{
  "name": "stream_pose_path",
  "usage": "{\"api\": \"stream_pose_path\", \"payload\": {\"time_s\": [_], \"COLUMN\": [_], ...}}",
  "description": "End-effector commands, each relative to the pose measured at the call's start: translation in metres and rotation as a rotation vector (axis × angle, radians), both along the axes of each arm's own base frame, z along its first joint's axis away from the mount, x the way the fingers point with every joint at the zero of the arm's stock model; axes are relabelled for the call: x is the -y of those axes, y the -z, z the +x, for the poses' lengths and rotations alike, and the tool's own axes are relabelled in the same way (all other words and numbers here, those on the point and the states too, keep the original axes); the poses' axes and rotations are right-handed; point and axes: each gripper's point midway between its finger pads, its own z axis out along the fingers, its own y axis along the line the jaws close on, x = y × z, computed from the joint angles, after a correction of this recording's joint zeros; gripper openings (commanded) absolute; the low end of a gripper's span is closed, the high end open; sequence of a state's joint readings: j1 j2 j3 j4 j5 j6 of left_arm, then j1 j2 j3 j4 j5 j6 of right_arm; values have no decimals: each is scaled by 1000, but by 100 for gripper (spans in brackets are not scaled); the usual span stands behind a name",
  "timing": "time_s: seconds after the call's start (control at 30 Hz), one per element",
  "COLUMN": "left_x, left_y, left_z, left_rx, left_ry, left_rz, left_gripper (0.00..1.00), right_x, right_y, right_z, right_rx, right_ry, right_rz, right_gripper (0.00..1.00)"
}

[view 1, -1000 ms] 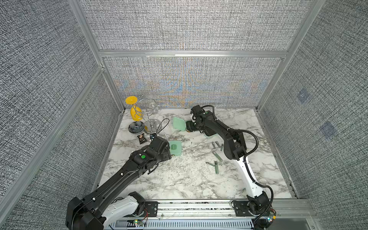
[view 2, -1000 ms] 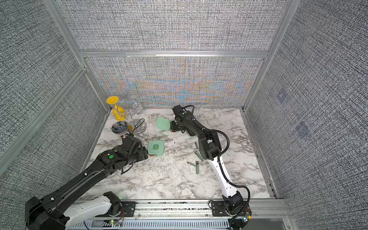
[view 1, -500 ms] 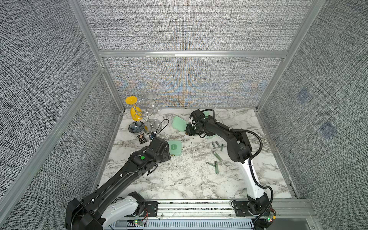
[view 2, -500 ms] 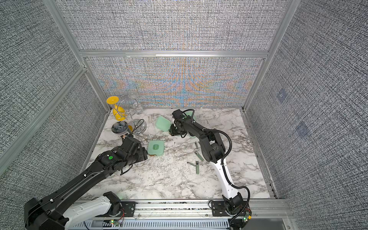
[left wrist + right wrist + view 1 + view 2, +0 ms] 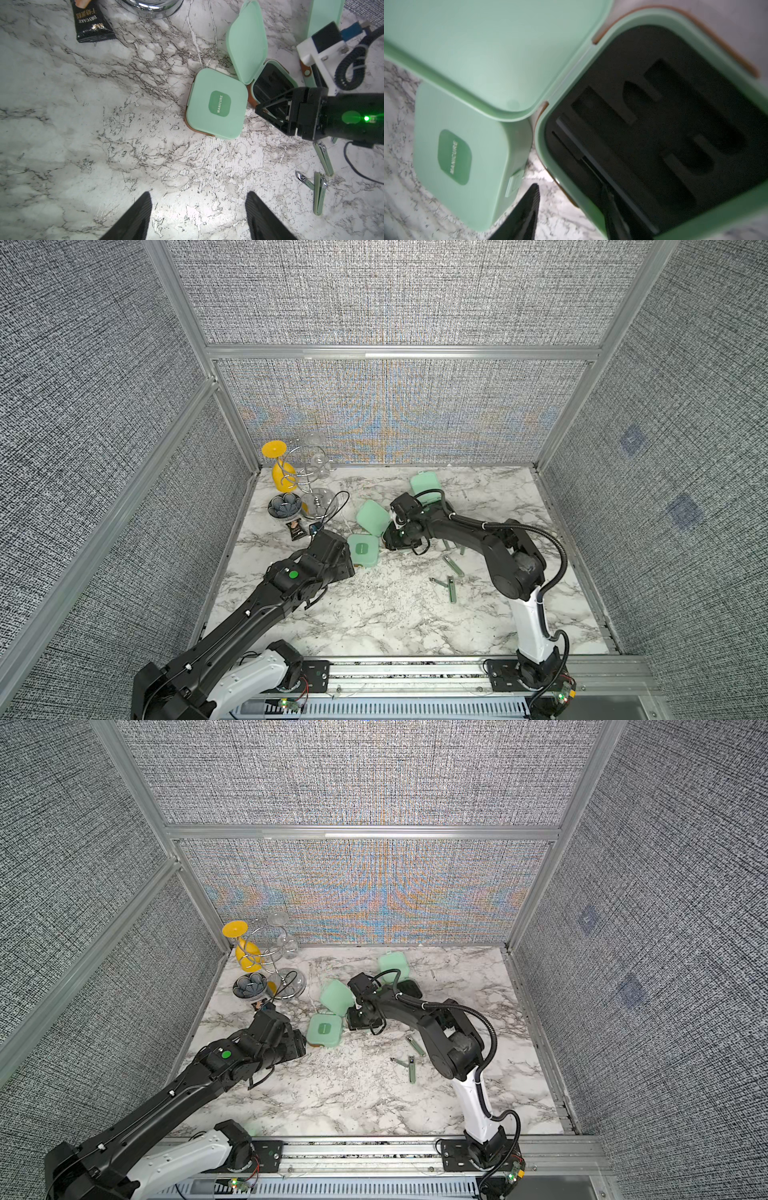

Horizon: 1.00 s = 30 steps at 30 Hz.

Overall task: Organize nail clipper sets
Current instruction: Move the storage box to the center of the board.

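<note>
The table [image 5: 374, 614] is white marble veined grey and black; the walls [image 5: 104, 406] are speckled grey weave. The closed case [image 5: 216, 106] is mint with a darker green patch lettered white. The open case [image 5: 270, 83] is mint, black inside, with a brown strip at its edge; the far case [image 5: 424, 484] at twelve o'clock is mint too, black inside, with a brown strap. The clippers [image 5: 451, 591] are silver and pale green. At ten o'clock: a yellow glass [image 5: 284, 475], a blue-grey dish [image 5: 285, 506], a black packet [image 5: 91, 25] with pale lettering.

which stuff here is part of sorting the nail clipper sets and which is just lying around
Job:
closed mint case
open mint case
rear open mint case
loose clippers

Lying about:
flower-shaped dish
black snack packet
yellow glass
chrome wire rack
</note>
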<state>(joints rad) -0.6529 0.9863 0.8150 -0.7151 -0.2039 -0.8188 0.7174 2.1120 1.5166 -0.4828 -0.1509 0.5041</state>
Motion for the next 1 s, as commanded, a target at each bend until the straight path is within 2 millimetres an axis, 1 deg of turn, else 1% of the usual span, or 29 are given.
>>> {"api": "stream_pose_path", "payload": {"time_s": [0.0,0.07,0.23,0.33,0.43,0.6,0.7,0.8,0.9,0.97], "left_x": [2,4,11,16,24,35,47,57,65,76], "left_y": [2,2,4,8,15,33,44,54,62,65], "left_z": [-3,-4,-6,-8,-11,-21,-28,-33,-36,-36], "left_rx": [-9,-12,-25,-42,-77,-151,-182,-214,-238,-245], "left_ry": [27,39,81,102,127,156,177,190,193,202], "left_rz": [-5,-9,-22,-37,-61,-96,-136,-149,-145,-164], "left_gripper": [73,73,73,73,73,69,66,63,60,58], "right_x": [22,24,21,22,29,35,34,36,48,59], "right_y": [26,29,34,32,27,6,-11,-32,-52,-63], "right_z": [-54,-67,-96,-102,-99,-88,-81,-74,-66,-62], "right_rx": [-179,-180,-178,-162,-138,-87,-62,-36,-5,8], "right_ry": [113,159,236,260,282,309,302,284,280,278], "right_rz": [-101,-104,-92,-104,-128,-112,-82,-58,-41,-33], "right_gripper": [52,53,53,53,53,55,57,59,61,61]}}
